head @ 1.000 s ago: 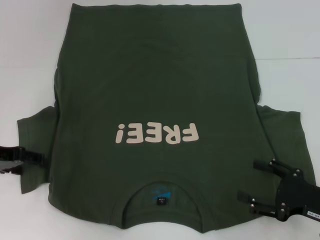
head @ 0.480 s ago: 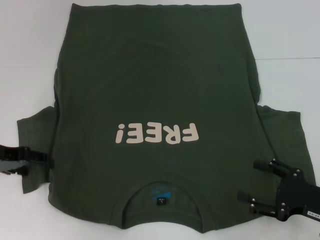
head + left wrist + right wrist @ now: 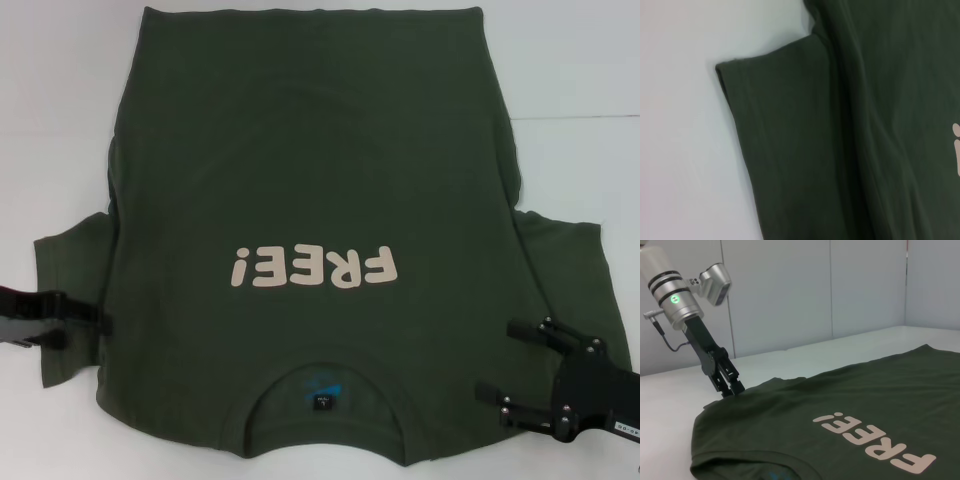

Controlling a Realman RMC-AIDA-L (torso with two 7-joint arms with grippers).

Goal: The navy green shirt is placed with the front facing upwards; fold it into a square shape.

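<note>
- Shirt (image 3: 310, 200) is laid flat on the white bench (image 3: 580, 70), front up, collar (image 3: 322, 395) at the near edge w/ the hem far; the "FREE!" print (image 3: 315, 268) reads inverted from the head view. No fold is made yet, so the task is judged to be at its start.
- Left hand (image 3: 100, 322) is set low at the left sleeve (image 3: 70, 290), near the shoulder seam, tips on or just above the cloth. In the right wrist view its fingers (image 3: 732, 386) are at the sleeve edge; whether cloth is pinched cannot be told.
- Right hand (image 3: 495, 360) is placed over the right sleeve (image 3: 575, 270), jaws spread wide, nothing held. It is judged to be poised for a matching grasp.
- Both hands are put at the sleeves, probably so these can be turned inward first, giving straight sides for a square.
- Risk: a thin cotton layer may slip, or both layers get taken.
</note>
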